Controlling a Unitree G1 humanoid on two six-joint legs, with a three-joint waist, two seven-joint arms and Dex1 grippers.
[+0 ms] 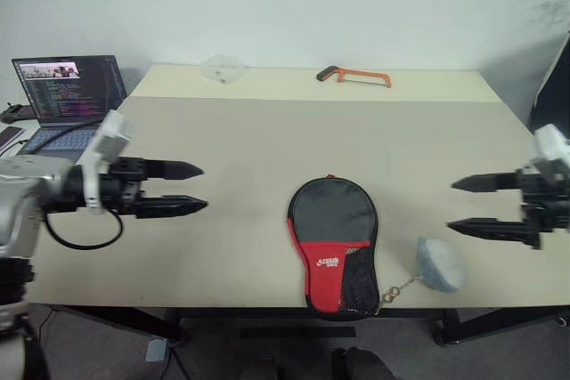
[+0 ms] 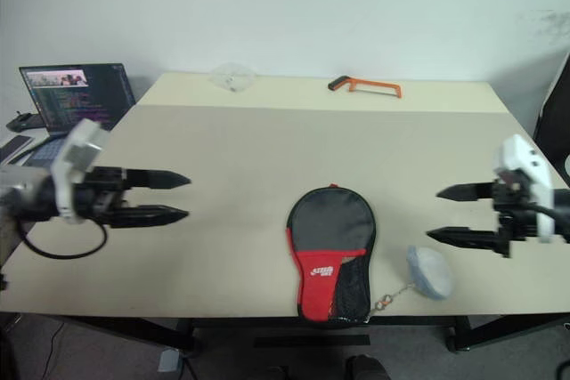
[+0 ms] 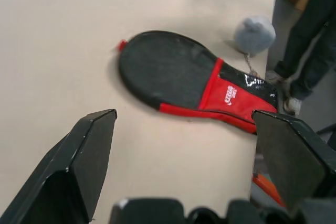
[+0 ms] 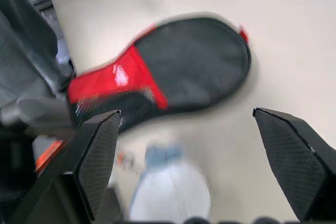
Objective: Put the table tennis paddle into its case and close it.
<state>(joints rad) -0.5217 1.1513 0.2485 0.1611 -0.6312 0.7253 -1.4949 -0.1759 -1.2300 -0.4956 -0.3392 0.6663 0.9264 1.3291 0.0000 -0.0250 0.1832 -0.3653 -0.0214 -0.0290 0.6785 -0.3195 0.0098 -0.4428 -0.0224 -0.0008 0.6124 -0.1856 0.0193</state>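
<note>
The case, a black paddle-shaped pouch with a red lower panel and white logo, lies flat near the table's front edge, its handle end toward me. It looks closed. The table tennis paddle is hidden or out of view. My left gripper hovers open well to the left of the case, pointing toward it. My right gripper hovers open to the case's right, also pointing inward. Neither touches the case, and nothing is between their fingers. Both wrist views look down on the case.
A small grey lump on a cord lies just right of the case's handle end. An orange hacksaw and a clear plastic item sit at the far edge. A laptop stands at the left. A person's legs stand beside the table.
</note>
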